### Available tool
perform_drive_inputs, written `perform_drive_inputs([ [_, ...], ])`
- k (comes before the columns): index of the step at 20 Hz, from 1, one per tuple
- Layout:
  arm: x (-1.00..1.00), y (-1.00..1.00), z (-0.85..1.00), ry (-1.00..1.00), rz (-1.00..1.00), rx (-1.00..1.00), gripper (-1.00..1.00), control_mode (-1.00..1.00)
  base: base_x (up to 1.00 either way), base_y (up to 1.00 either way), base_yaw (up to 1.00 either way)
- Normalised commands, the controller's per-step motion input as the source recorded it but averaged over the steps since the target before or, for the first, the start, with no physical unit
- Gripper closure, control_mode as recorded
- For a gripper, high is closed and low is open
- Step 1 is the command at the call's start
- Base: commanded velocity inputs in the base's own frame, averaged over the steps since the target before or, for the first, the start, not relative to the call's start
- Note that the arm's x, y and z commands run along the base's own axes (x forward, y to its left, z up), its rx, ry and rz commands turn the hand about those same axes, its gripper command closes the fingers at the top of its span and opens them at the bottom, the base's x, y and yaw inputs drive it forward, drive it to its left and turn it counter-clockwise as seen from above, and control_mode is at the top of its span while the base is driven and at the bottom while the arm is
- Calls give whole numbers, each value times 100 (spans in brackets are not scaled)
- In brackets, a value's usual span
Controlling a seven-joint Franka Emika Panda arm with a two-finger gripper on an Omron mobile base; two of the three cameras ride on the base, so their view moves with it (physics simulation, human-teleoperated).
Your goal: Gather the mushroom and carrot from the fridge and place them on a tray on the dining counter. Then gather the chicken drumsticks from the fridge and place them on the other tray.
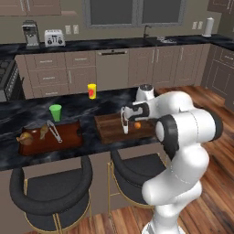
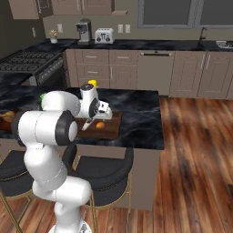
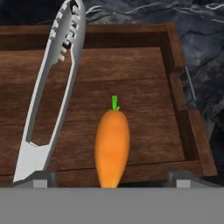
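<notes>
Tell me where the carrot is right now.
The carrot lies flat on the right-hand wooden tray on the dining counter, beside the metal tongs, under the open end effector.

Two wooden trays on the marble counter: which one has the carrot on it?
The darker brown wooden tray under the open gripper holds the orange carrot. The reddish wooden tray beside the green cup holds golden-brown drumsticks instead.

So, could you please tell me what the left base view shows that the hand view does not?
Left base view alone: a second tray holding drumsticks and tongs, a green cup and a yellow cup on the dining counter. Hand view alone: the carrot's green top and the tray's raised rim up close. Both: the carrot and metal tongs lying on the wooden tray.
</notes>
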Motion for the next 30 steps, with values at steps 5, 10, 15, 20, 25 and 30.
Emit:
perform_drive_inputs([
  [5,-44,-8,53,-2,0,0,-100,-100,0,0,0],
  [10,-70,-19,48,-3,-1,0,-100,-100,0,0,0],
  [15,-89,-22,48,-8,-2,0,-100,-100,0,0,0],
  [20,-95,-18,42,-9,-2,0,-100,-100,0,0,0],
  [25,-100,-8,34,-11,-3,0,-100,-100,0,0,0],
  [30,-92,6,48,-15,-2,0,-100,-100,0,0,0],
])
